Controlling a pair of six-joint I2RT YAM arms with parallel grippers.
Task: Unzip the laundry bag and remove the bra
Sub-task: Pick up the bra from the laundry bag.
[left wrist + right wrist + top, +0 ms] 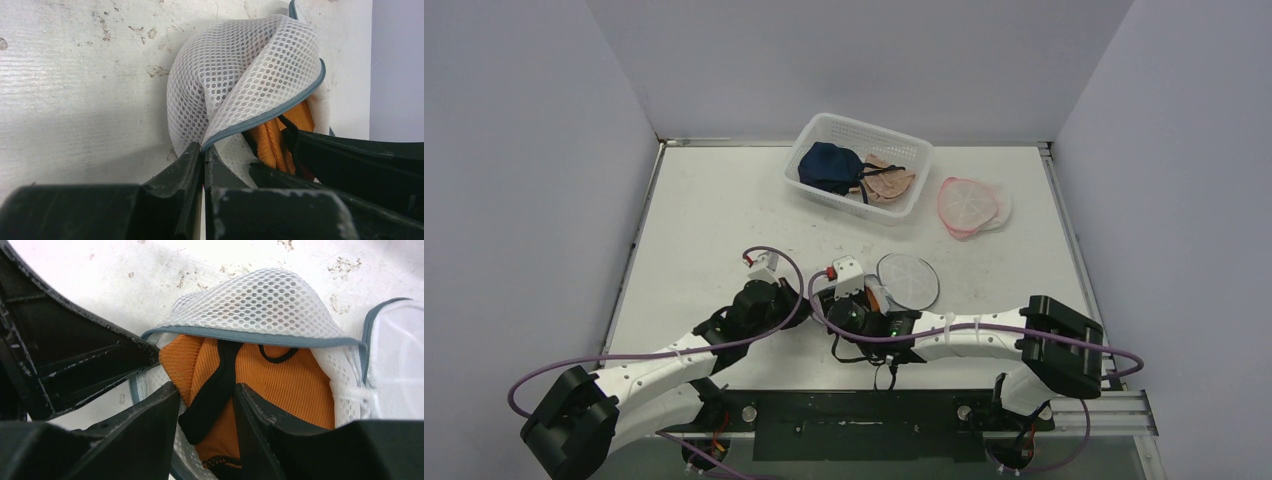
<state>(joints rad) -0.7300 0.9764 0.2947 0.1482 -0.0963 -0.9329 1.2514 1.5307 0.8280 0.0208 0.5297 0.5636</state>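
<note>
The white mesh laundry bag [908, 280] lies in front of the arms with its grey zipper rim [270, 112] open. In the left wrist view its upper flap [240, 70] is lifted. My left gripper [204, 150] is shut on the flap's zipper edge and holds it up. The orange bra [280, 385] with a black strap [220, 385] shows inside the opening. My right gripper [207, 407] reaches into the bag, its fingers [150, 425] closing on the bra's orange fabric and black strap. The bra also shows in the left wrist view [272, 142].
A white plastic basket [824, 128] at the back holds navy and beige garments. A second, pink-rimmed mesh bag [969, 205] lies to its right. Grey walls stand on three sides of the table. Both wrists crowd together at the near centre.
</note>
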